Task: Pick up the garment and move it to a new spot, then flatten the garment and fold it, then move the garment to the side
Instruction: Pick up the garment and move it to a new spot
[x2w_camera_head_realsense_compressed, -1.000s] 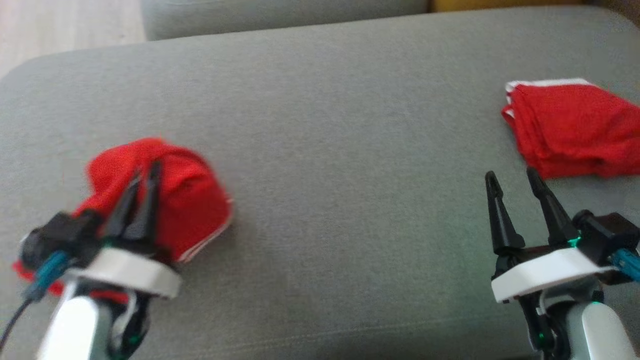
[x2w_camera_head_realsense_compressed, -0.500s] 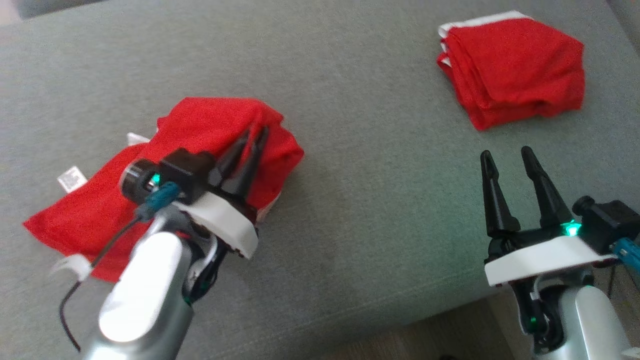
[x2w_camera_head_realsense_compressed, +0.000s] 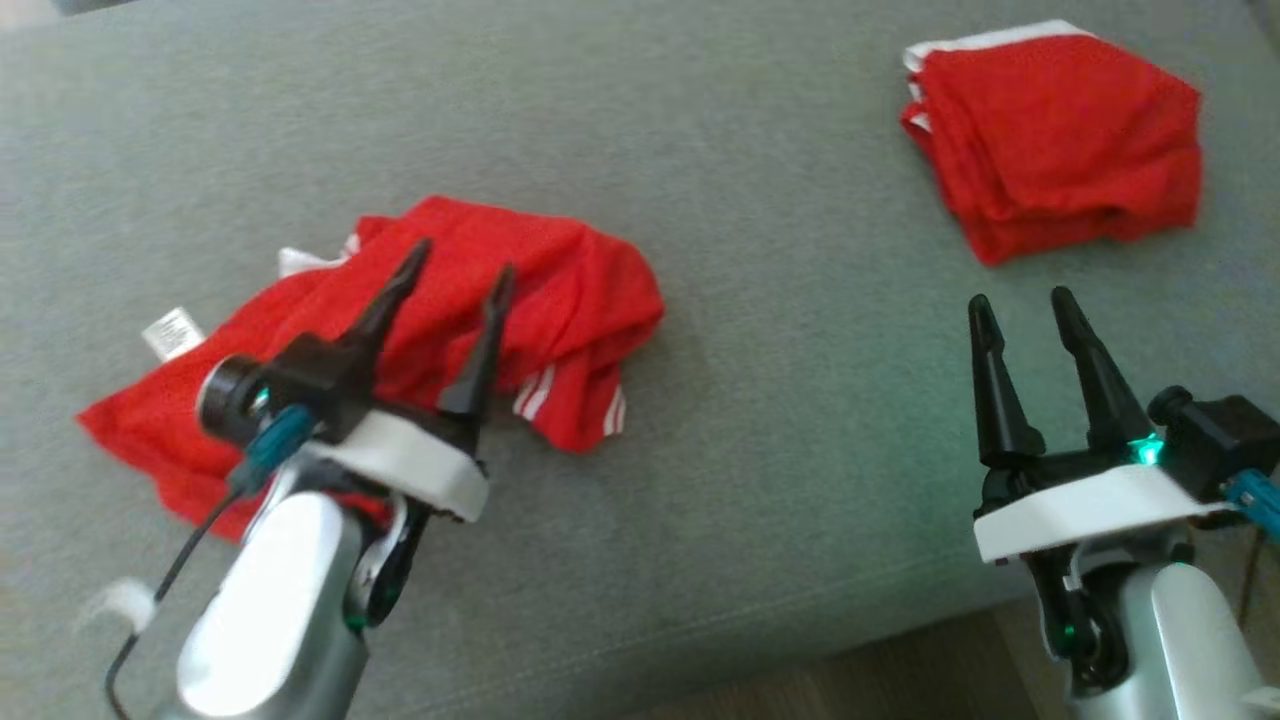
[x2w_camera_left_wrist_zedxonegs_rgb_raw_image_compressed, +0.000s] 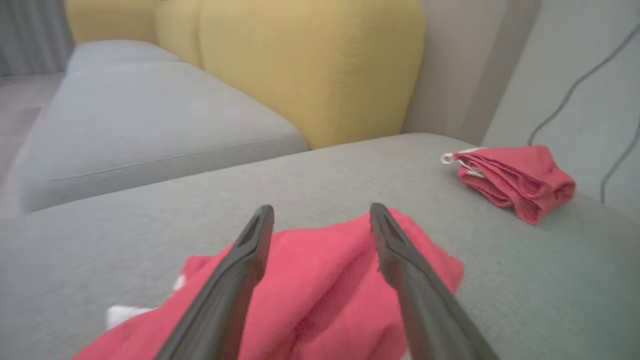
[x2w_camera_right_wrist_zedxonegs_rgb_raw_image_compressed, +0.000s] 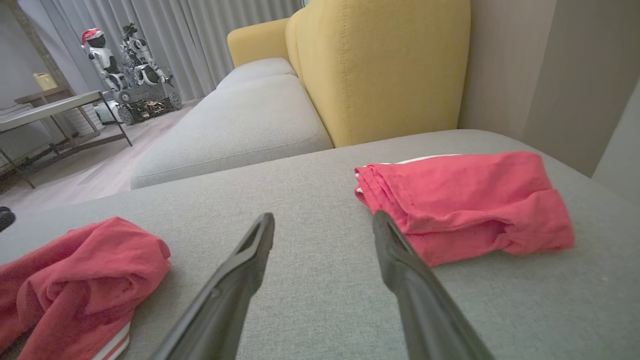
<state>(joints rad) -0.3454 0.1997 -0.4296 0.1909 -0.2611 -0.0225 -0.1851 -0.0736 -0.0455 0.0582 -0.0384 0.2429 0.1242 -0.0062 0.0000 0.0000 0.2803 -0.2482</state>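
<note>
Left gripper (x2w_camera_head_realsense_compressed: 462, 258) has sprung open, letting go of the crumpled red garment (x2w_camera_head_realsense_compressed: 580, 290), which lies near left on the grey cushion (x2w_camera_head_realsense_compressed: 760, 400); fingertips possibly brushing it. Right gripper (x2w_camera_head_realsense_compressed: 1019, 297) gapes empty, near right.

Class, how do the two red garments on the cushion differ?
The left garment lies crumpled and spread; the right garment is folded into a compact stack. The left garment is beneath the open left gripper; the right garment lies clear of the right gripper. Both are red with white trim.
</note>
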